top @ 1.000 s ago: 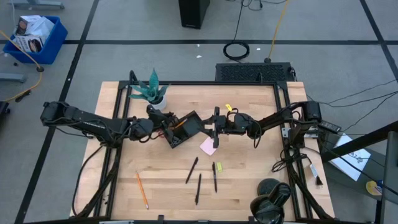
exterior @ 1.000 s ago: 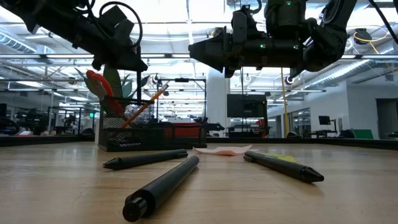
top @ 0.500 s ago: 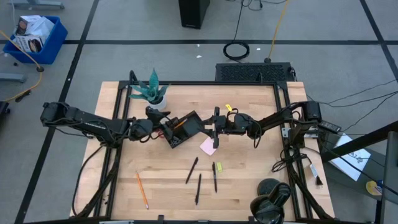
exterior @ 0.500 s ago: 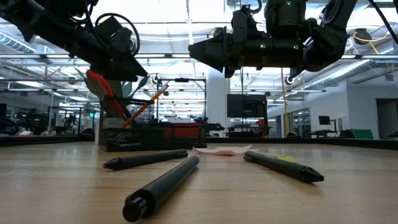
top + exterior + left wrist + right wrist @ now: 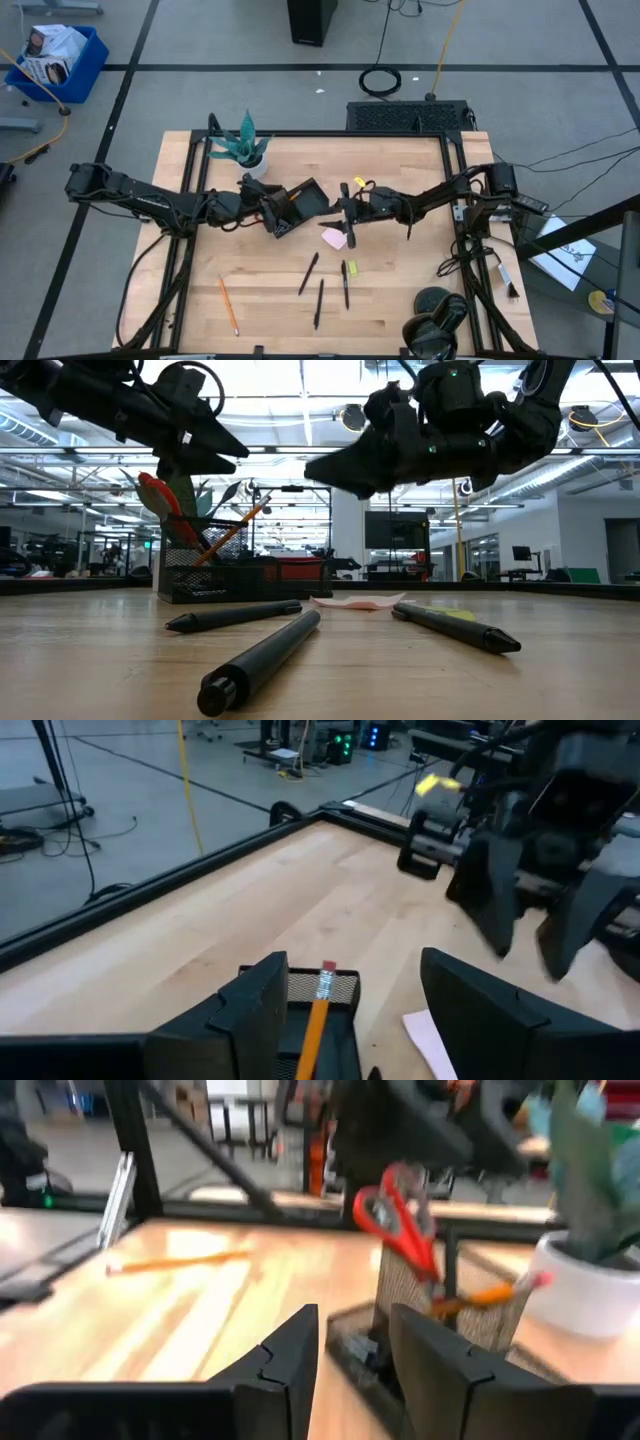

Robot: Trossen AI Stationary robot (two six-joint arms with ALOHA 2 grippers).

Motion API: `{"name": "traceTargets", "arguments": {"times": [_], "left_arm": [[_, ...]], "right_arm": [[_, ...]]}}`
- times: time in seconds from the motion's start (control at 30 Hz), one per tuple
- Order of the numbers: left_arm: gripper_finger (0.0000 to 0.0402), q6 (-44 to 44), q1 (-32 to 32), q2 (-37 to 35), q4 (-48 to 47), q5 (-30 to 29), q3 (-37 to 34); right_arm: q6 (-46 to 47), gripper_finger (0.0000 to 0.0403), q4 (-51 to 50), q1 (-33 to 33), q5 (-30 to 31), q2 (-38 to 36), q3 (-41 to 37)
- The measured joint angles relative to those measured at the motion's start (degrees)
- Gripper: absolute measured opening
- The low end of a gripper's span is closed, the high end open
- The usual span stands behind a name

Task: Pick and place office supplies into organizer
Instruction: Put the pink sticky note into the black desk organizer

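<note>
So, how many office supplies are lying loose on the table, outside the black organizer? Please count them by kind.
Black pens: 3
Orange pencil: 1
Pink sticky pad: 1
Yellow-green bit: 1
Total: 6

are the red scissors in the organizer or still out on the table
In. The red scissors stand handles-up in the mesh cup of the organizer, beside an orange pencil; the right wrist view shows the same.
</note>
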Motion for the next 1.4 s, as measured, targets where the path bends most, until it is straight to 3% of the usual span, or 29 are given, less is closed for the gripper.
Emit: {"name": "traceTargets", "arguments": {"times": [0.2, 0.37, 0.5, 0.7, 0.77, 0.87, 1.03, 1.4], "left_arm": [[0.0232, -1.2, -0.1, 0.0, 0.1, 0.0, 0.0], [0.0232, -1.2, -0.1, 0.0, 0.1, 0.0, 0.0], [0.0232, -1.3, -0.1, 0.0, 0.1, 0.0, 0.0], [0.0232, -1.4, -0.1, 0.0, -0.1, 0.1, 0.0], [0.0232, -1.4, -0.1, 0.0, -0.3, 0.1, 0.0], [0.0232, -1.5, -0.1, 0.0, -0.3, 0.1, 0.0], [0.0232, -1.7, -0.1, 0.0, -0.3, 0.1, 0.0], [0.0226, -2.3, -0.9, 0.0, -0.1, 2.0, 0.0]], "right_arm": [[-1.9, 0.0119, -7.1, 0.5, -0.2, 0.0, 0.0], [-15.5, 0.0138, -12.0, 4.7, -2.0, 0.0, 0.0], [-25.4, 0.0162, -16.6, 8.6, 8.0, -0.1, 0.0], [-40.9, 0.0192, -26.8, 14.3, 29.3, -2.2, 0.0], [-44.8, 0.0196, -29.4, 15.8, 33.1, -2.7, 0.0], [-46.7, 0.0194, -34.7, 18.1, 36.2, -3.6, 0.0], [-47.0, 0.0184, -44.5, 19.2, 36.3, -3.9, 0.0], [-53.8, 0.0179, -48.7, 16.9, 39.1, -3.9, 0.0]]}}
